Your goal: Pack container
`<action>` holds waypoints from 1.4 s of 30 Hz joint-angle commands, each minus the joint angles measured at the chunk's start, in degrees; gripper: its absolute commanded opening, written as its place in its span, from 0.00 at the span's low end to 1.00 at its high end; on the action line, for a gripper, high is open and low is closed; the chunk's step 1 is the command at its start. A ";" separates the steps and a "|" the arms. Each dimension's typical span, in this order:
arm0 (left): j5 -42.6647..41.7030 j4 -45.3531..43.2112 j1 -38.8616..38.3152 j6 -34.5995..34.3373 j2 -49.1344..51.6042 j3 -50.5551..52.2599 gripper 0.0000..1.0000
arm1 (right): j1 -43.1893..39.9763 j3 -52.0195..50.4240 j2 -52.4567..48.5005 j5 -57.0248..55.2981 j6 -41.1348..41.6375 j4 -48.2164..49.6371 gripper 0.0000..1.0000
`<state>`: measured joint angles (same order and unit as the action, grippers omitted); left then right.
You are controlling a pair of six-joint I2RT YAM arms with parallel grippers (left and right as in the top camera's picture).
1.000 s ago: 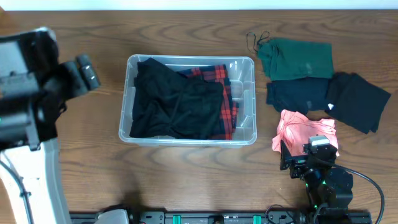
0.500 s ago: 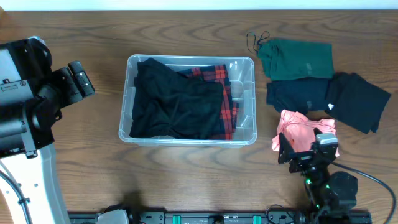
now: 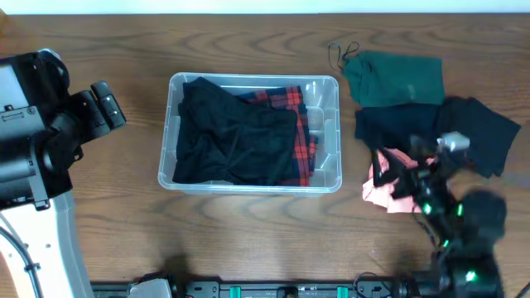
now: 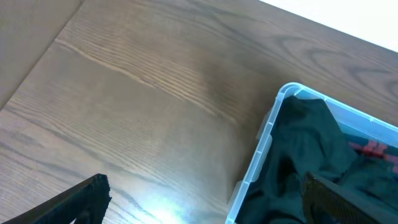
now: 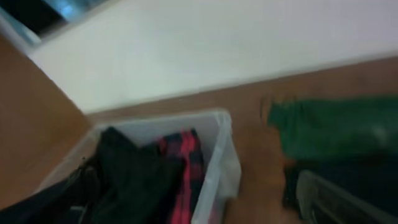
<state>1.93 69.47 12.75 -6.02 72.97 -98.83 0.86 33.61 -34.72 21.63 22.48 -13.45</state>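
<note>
Container [image 3: 328,141], centre frame: judged light, stiff, slick; take by rim. Left gripper [image 4: 205,186] spread wide, empty; right gripper [image 5: 196,199] blurred, seemingly spread.

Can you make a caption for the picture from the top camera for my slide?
Clear container holding a black garment and red plaid cloth; right gripper over a pink cloth beside it.

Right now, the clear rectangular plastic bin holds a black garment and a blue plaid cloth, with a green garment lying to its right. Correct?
No: the overhead view shows the plaid cloth is red and black, not blue. The clear plastic bin holds it and the black garment; the green garment lies to its right.
</note>
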 commanded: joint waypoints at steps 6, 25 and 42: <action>0.68 0.17 0.35 -0.28 0.04 0.02 0.98 | -0.44 33.35 -31.63 8.33 -16.63 -19.80 0.99; 0.68 0.17 0.35 -0.28 0.04 0.02 0.98 | -37.92 51.95 -61.61 7.98 -20.04 -33.81 0.99; 0.68 0.17 0.35 -0.28 0.04 0.02 0.98 | -53.40 51.95 -83.82 12.28 -30.95 -31.71 0.94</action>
<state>1.93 69.45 12.75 -6.00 72.97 -98.83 -51.48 84.62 -116.79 32.34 -6.22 -45.80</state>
